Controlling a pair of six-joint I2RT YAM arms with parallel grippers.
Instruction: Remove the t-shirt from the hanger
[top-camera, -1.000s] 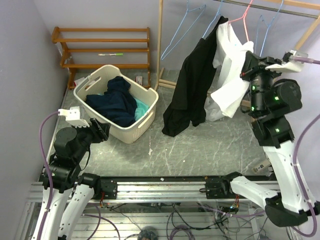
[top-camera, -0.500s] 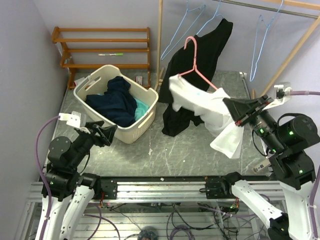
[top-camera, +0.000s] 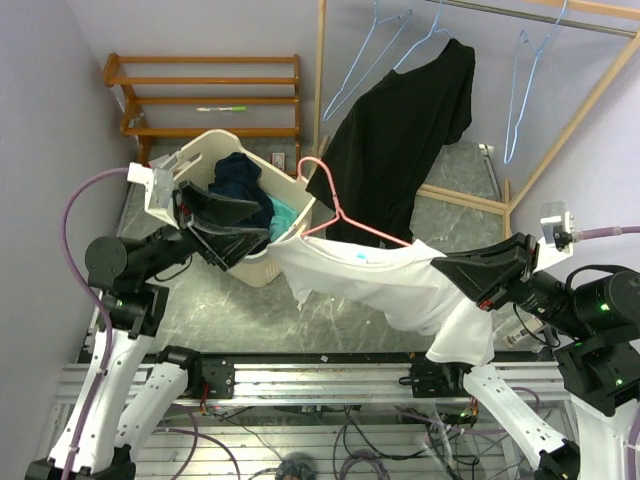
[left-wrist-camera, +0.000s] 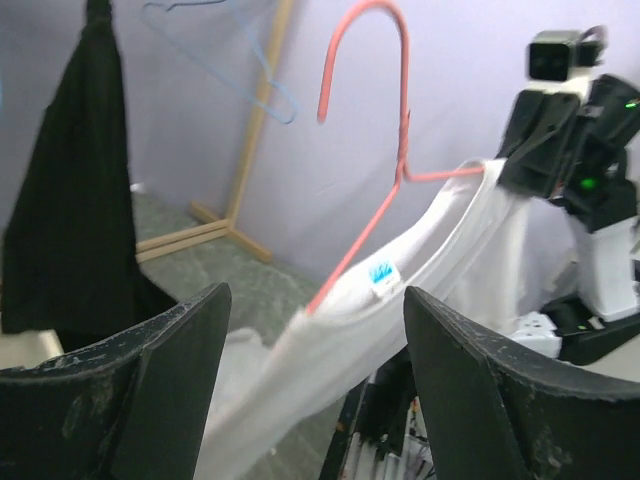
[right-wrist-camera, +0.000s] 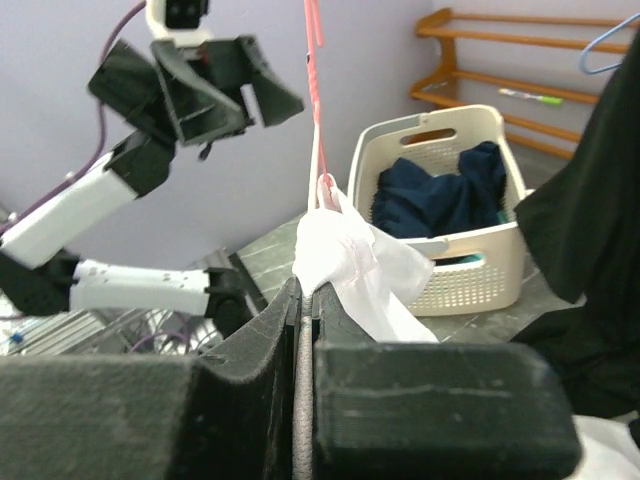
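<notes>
Basket (top-camera: 225, 138) is sitting on the desk (top-camera: 230, 310), far left, with clothes (top-camera: 240, 180) lying in it. Rack (top-camera: 200, 95) is standing behind the basket, against the back wall. Rail (top-camera: 530, 12) is running across the top right. A shirt (top-camera: 400, 150) is hanging from it, behind the desk's middle, with spare hangers (top-camera: 515, 95) hanging on either side. T-shirt (top-camera: 390, 290) is stretching across the near middle, above the desk, right of the basket. Hanger (top-camera: 335, 205) is sitting in its left end, hook rising beside the basket. Left hand (top-camera: 250, 225) is hovering over the basket's near right part, left of the hanger. Right hand (top-camera: 445, 268) is sitting at the t-shirt's right end, touching it.
</notes>
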